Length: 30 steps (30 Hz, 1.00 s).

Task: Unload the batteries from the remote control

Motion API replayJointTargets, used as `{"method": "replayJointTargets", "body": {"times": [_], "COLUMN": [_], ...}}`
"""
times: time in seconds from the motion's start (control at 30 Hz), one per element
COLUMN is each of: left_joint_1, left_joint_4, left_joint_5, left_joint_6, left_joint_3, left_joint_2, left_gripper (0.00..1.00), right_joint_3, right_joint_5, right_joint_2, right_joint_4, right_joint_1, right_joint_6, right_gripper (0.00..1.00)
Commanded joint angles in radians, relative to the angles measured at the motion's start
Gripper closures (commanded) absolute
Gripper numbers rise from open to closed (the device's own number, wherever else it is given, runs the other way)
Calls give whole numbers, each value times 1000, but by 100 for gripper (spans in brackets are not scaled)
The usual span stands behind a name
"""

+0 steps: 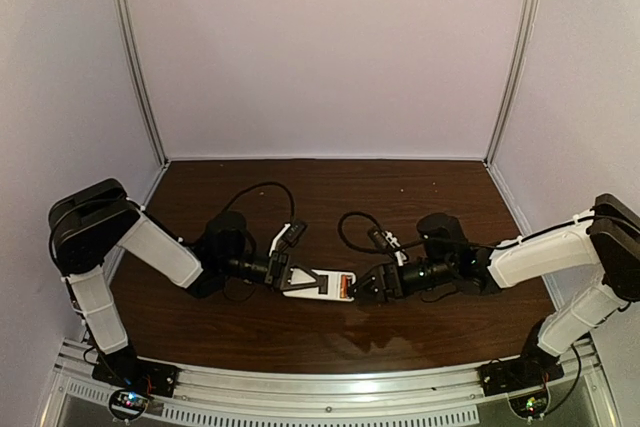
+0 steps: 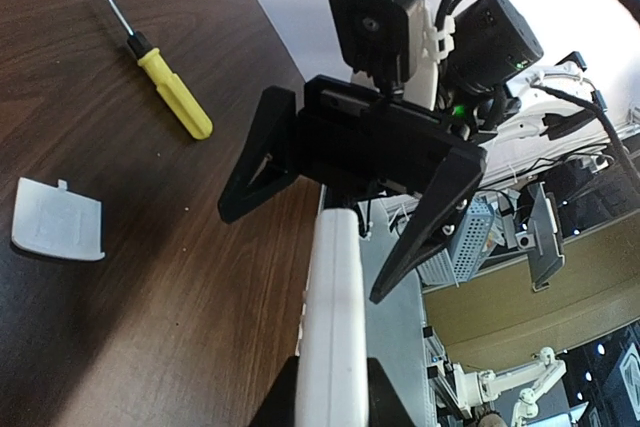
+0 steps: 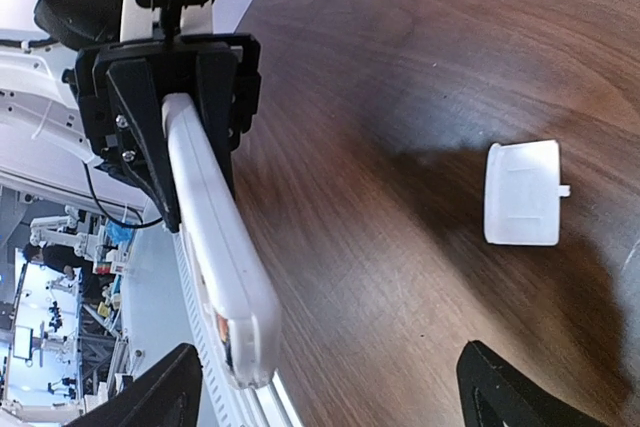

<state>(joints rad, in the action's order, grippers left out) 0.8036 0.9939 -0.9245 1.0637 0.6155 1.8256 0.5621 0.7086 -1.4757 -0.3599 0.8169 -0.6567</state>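
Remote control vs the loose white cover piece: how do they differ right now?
Shape: the remote control is a long rounded bar; the cover piece is a short flat panel with a small tab. State: the remote control is clamped in the left end effector; the cover piece lies loose on the table, untouched. Both are white.

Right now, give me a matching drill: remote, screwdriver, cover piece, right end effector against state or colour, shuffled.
Things:
1. remote control
2. screwdriver
3. cover piece
4. right end effector

States:
A. open, holding nothing
B. yellow handle, lying on the table
C. clamped in the left end effector
D. white, flat on the table

Pairs: 1-C, 2-B, 3-D, 4-A
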Motion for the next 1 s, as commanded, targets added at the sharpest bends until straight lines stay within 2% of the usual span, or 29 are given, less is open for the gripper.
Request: {"method": "replayJointTargets", "body": {"times": [0.0, 0.43, 0.97], "left_joint_1": [15, 38, 39], "left_joint_4": [69, 106, 120], "left_joint_5": [-56, -89, -88], "left_joint_6": [2, 30, 38], "left_joint_3": [33, 56, 53], "left_joint_2": [24, 58, 63], "left_gripper": [100, 100, 100], "right_joint_3": [24, 87, 80], "right_joint_5": [39, 39, 60], "right_joint_2": [-28, -99, -123], "right_joint_4": [-66, -120, -192], "right_joint_1": [39, 101, 118], "right_joint_6": [3, -18, -50], "right_gripper": [12, 28, 76]}}
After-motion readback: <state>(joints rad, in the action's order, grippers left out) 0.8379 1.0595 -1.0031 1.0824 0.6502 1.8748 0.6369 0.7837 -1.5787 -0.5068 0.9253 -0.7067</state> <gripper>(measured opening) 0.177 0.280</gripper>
